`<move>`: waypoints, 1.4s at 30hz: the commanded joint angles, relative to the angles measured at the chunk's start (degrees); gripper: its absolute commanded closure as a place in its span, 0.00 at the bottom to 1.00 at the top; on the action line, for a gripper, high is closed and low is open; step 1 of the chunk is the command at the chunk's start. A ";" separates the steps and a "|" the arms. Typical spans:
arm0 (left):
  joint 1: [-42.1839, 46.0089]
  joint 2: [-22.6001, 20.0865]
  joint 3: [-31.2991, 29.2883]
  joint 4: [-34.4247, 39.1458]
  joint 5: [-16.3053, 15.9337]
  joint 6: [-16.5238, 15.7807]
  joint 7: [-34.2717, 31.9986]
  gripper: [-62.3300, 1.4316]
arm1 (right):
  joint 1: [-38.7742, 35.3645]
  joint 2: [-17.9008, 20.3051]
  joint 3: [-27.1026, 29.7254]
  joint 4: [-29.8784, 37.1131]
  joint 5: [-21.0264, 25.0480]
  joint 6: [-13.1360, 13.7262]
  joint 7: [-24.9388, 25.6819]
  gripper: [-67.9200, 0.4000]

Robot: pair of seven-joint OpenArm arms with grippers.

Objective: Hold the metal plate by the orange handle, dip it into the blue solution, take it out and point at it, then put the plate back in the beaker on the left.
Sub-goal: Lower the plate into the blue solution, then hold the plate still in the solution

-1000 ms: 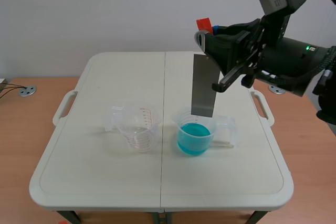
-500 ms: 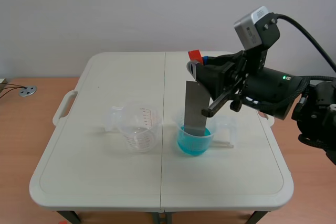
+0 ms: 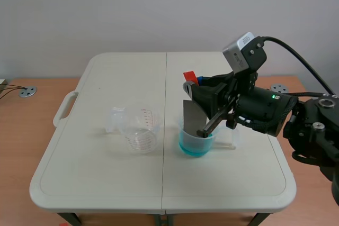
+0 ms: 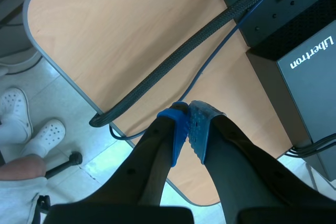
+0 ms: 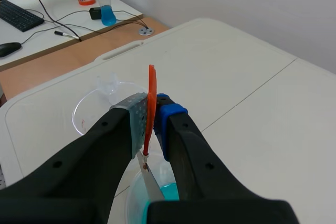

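2 tools are in view. The right tool (image 5: 151, 124) is clenched on the orange handle (image 5: 151, 90), which stands upright between its pads. Below this tool the metal plate (image 3: 192, 116) hangs tilted, its lower end inside the beaker (image 3: 211, 138) and reaching the blue solution (image 3: 193, 148). Off to one side of that tool, apart from the filled beaker, the empty beaker (image 3: 139, 128) stands on the white worktop (image 3: 100, 178). The left tool (image 4: 188, 124) is clenched on nothing, pads touching, above a wooden surface (image 4: 131, 30) with a black cable (image 4: 173, 61) ahead of it.
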 commanded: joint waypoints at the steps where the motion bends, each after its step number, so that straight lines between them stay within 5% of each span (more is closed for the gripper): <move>1: 0.61 0.26 -0.07 0.22 -0.17 -0.09 -0.31 0.96 | 1.27 0.00 0.35 0.24 0.09 0.07 1.68 0.98; 42: 0.61 0.26 -0.07 0.22 -0.17 -0.09 0.09 0.96 | 1.27 0.02 0.35 -2.10 -2.86 0.07 3.50 0.98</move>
